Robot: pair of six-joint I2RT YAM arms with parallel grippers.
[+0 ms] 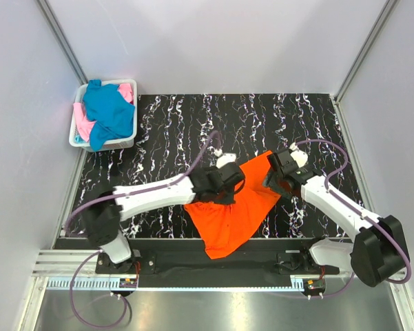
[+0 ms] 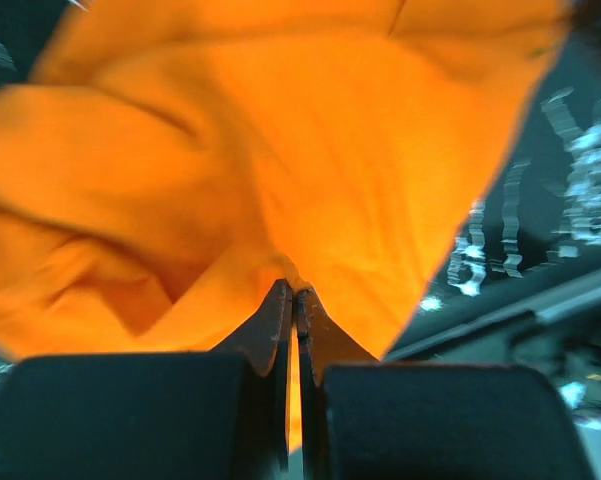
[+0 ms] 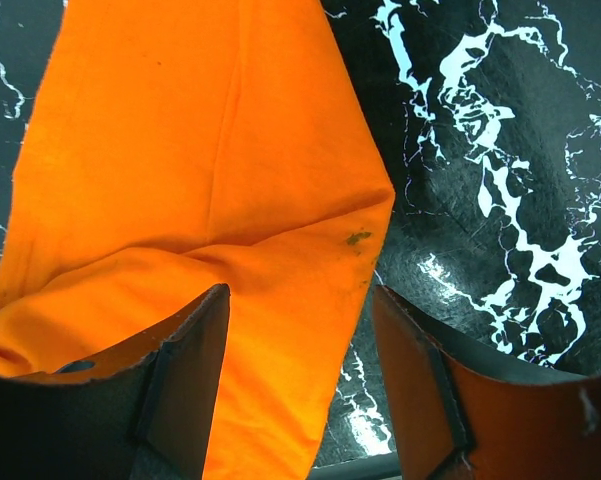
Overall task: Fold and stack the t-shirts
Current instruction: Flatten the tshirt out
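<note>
An orange t-shirt (image 1: 237, 207) lies partly folded on the black marbled table, between the two arms. My left gripper (image 1: 229, 181) is over its left half and shut on a pinch of the orange cloth (image 2: 310, 180), which bunches up from the closed fingertips (image 2: 280, 300). My right gripper (image 1: 275, 181) hovers at the shirt's right corner (image 3: 220, 200), open; one finger (image 3: 195, 350) stands over the cloth, the other (image 3: 420, 370) over bare table. A teal-blue t-shirt (image 1: 109, 110) and a pink one (image 1: 127, 91) lie heaped in the basket.
The white plastic basket (image 1: 74, 131) stands at the table's back left corner. The black marbled table top (image 1: 282, 117) stretches behind the arms. Grey walls close in on both sides, and a metal rail (image 1: 193, 276) runs along the near edge.
</note>
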